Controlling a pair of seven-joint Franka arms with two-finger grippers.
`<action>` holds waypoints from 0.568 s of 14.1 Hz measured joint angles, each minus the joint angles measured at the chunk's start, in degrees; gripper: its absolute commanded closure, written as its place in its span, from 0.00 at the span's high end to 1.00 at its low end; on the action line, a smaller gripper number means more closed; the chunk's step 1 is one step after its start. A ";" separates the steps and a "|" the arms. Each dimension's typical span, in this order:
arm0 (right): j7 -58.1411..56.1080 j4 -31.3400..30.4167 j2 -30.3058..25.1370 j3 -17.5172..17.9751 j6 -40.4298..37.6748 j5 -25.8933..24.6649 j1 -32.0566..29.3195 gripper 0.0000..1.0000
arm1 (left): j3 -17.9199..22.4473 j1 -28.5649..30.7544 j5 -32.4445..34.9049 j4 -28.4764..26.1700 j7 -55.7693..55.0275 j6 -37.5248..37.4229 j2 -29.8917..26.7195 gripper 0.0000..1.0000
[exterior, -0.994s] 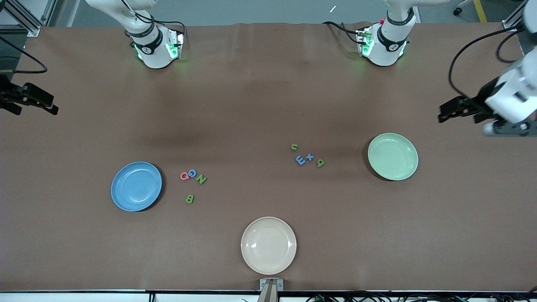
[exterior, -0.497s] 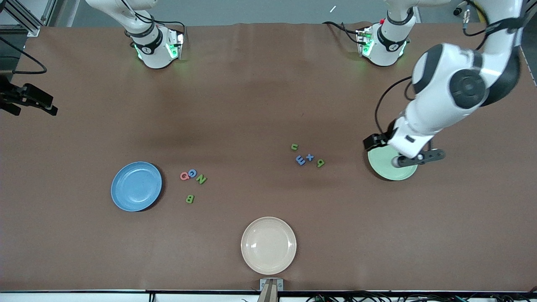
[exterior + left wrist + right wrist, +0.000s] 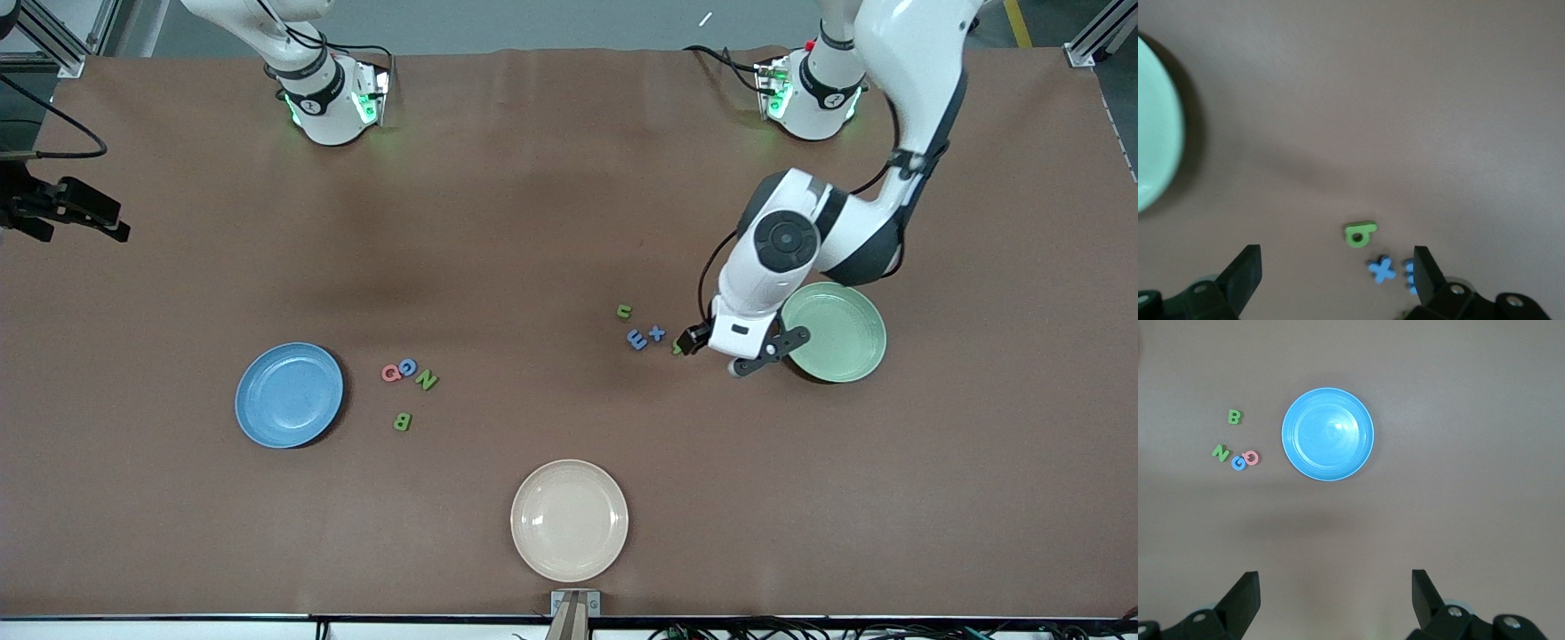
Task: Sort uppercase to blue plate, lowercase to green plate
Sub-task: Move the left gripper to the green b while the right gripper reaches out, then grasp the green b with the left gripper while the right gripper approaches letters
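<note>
Green g (image 3: 1359, 234) lay on the worktop beside the x (image 3: 1381, 269), with the green plate (image 3: 845, 331) nearby. The left end effector (image 3: 1337, 277) hung over it, fingers wide. My worry: closing down could've nudged the x or pinched both. The right end effector (image 3: 1335, 597) waited wide open, high above the table's far left; the uppercase letters (image 3: 408, 371) were unsorted.

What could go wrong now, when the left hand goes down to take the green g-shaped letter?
1. The green g-shaped letter lies close beside the blue x; the open left hand may nudge or catch the x too.
2. The letter is flat on the table, so the fingers may slip over it.
3. The green plate lies close under the left arm, which could bump it. The right hand waits, open.
</note>
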 measured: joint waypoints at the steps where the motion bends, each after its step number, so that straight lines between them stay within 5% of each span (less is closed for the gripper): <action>1: 0.14 -0.15 -0.14 -0.01 0.00 0.00 0.00 1.00 | 0.01 -0.55 0.63 0.71 -1.45 1.32 2.16 1.00; 8: 0.95 -0.34 -0.32 -0.02 -0.26 0.10 0.00 1.00 | 0.02 -2.55 5.30 4.76 -10.97 5.91 10.64 0.91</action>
